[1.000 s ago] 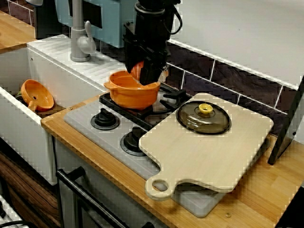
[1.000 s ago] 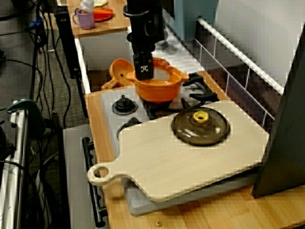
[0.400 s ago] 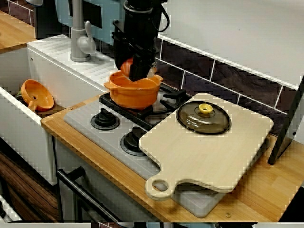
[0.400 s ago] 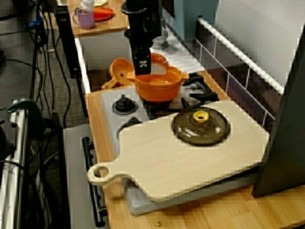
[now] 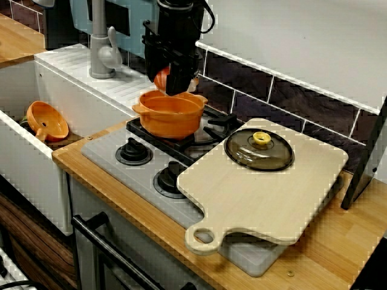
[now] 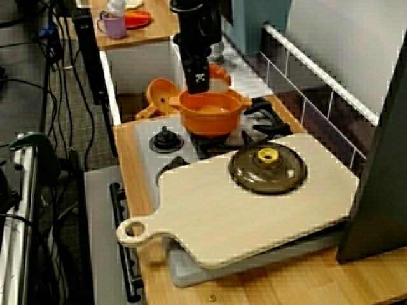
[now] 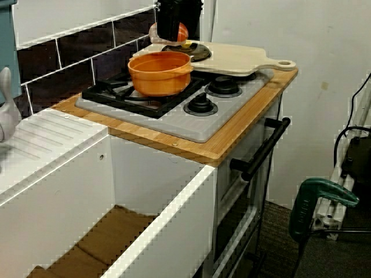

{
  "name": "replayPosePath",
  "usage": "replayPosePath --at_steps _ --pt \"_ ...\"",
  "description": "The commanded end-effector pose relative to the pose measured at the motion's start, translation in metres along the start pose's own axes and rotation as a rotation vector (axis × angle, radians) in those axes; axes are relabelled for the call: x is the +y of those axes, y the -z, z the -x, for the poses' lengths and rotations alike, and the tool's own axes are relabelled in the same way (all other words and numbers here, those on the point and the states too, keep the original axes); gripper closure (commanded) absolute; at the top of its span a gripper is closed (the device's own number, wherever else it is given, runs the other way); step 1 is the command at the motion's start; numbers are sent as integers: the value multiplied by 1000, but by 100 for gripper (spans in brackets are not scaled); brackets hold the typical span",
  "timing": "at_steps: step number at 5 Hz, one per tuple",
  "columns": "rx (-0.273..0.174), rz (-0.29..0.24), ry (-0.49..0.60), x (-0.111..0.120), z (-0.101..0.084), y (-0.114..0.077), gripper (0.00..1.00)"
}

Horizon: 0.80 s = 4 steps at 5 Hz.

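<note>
My black gripper [image 5: 172,77] hangs just above the back rim of an orange pot [image 5: 169,115] that stands on the rear left burner. It is shut on a small red-orange round object [image 5: 161,79], which pokes out beside the fingers. From the board end, the gripper [image 6: 200,75] is over the pot [image 6: 211,114] and the object [image 6: 219,71] shows behind it. From the sink side, the gripper [image 7: 170,32] holds the object [image 7: 182,32] above the pot [image 7: 159,72]. What the pot holds inside is not clear.
A wooden cutting board [image 5: 260,199] covers the right half of the stove [image 5: 121,163] and carries a dark glass lid [image 5: 259,151] with a yellow knob. An orange strainer [image 5: 47,121] lies in the sink at the left. A grey faucet [image 5: 103,42] stands behind it. A tiled wall is close behind the pot.
The gripper was over the pot. It has shifted a little left, with the red-orange object in its fingers. The pot stayed put.
</note>
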<state>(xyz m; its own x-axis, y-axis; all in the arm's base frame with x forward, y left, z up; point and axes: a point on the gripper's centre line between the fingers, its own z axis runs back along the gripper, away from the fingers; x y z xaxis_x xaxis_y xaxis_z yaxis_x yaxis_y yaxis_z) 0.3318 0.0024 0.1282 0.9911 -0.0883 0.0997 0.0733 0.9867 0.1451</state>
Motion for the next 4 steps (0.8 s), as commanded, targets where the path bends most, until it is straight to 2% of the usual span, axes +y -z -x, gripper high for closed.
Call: replayPosePath --at_steps 1,2,4 --pt "-41 -7 -45 16 -8 -10 100" --pt "-31 -9 -72 17 -7 -10 0" --pt "-29 2 -53 15 1 -13 0"
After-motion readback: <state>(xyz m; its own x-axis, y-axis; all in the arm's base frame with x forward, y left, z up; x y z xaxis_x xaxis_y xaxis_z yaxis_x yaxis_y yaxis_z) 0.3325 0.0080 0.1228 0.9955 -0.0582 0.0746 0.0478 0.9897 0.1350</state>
